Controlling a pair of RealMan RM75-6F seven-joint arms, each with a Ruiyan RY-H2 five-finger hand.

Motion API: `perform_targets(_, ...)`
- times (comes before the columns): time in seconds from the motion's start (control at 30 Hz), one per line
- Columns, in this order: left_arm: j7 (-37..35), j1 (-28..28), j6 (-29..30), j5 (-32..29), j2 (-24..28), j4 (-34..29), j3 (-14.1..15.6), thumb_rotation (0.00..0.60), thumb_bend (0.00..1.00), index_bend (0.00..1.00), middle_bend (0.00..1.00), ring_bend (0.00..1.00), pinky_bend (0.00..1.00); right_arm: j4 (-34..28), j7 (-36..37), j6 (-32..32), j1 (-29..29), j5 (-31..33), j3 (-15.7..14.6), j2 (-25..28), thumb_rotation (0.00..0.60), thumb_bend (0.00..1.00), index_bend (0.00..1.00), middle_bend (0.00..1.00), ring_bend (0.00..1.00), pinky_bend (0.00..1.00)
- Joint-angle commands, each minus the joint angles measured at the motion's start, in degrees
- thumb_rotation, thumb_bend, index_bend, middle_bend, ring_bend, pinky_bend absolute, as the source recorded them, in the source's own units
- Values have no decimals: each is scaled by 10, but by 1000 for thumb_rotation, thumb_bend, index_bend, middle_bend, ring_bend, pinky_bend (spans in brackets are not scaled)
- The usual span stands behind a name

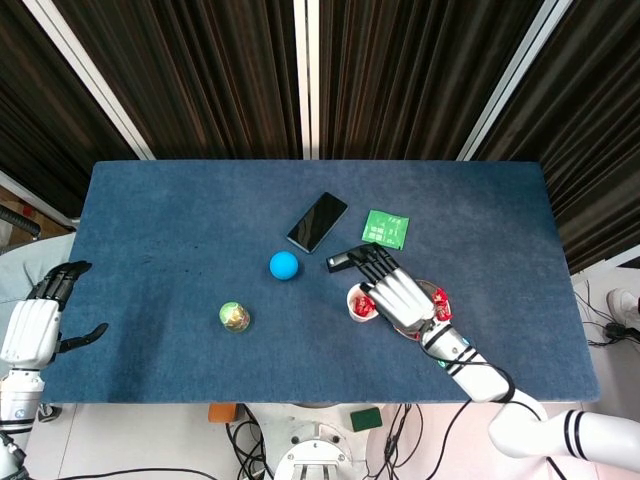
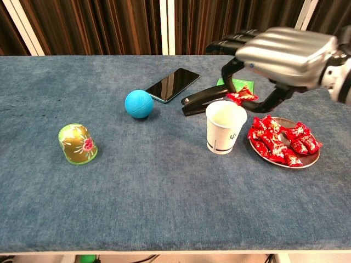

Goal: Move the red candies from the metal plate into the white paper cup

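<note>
even bright overhead light, soft short shadows under objects. sharp focus in both views, glare on the right hand (image 2: 285,52) shell. curtains dark, slight wide-angle bend at edges.

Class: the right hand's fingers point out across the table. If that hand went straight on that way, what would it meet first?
Probably the black stapler, just beyond the right hand; depth is unclear, and the raised hand might pass above it.
</note>
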Motion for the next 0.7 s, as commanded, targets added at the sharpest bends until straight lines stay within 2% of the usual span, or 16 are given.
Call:
perform_targets(0.03,-2,-1,-3,-2,-1,3,0,600,120,157,136,96,240,14,-9,-10,10,12,0,-17,600,388,540,2,0,0)
perform_targets(0.27,-6,-2,-3,-2,-2,7,-2,600,120,157,136,96,239,16,-28,-15,24,34,-4,-26,600,380,500,2,0,0)
perform_targets(0.43,-7,-1,-2,-3,-2,8,-1,600,121,157,136,96,239,12,-32,-15,28,44,-10,-24,600,353,314,0,0,0)
perform_targets(0.5,-6,-1,-1,-2,-2,8,-1,600,121,157,136,96,239,8,-32,-13,29,48,-12,-23,600,352,283,0,0,0)
perform_targets(0.7,-4,0,1,-1,-1,5,-1,600,119,157,136,96,239,-18,-16,32,8,16,-28,8,600,351,272,0,0,0)
